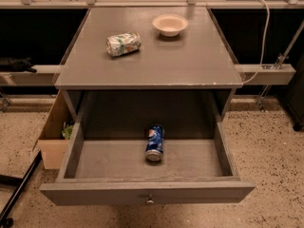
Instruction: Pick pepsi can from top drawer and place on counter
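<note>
The grey surface (pixel 180 61) carries a crushed can (pixel 123 44) and a bowl (pixel 170 24) toward its far side, but no blue can, so nothing has been placed yet. Below it the top drawer (pixel 95 193) stands pulled out toward me. The pepsi can (pixel 155 143) lies on its side near the middle of the drawer floor. The robot's hand is nowhere in sight, so I cannot tell its state. By my reckoning, reaching, gripping, lifting and placing are all left.

one camera, in front and above, looks down at the top drawer (pixel 104 161) and counter (pixel 171 61); gripper out of frame.
</note>
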{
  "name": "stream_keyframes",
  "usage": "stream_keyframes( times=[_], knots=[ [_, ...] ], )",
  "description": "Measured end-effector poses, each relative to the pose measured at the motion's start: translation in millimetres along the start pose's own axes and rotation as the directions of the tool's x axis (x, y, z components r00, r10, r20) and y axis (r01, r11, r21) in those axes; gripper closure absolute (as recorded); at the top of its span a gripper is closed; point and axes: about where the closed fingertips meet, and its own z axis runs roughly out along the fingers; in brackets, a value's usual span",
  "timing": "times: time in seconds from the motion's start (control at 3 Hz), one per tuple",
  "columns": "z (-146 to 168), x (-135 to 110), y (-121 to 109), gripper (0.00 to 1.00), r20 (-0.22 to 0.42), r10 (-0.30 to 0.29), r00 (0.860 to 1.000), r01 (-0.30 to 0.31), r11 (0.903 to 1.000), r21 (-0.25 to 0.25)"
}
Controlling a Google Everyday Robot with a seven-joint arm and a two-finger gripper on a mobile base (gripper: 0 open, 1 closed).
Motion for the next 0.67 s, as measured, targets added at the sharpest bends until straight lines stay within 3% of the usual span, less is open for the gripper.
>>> stream_keyframes(
  times=[0.33,0.67],
  knots=[
    [0,0,0,0.0,0.0,0.0,1.0,0.0,1.0,0.0],
    [0,-16,-8,0.0,0.074,-0.096,0.993,0.092,0.9945,0.05]
  ],
)
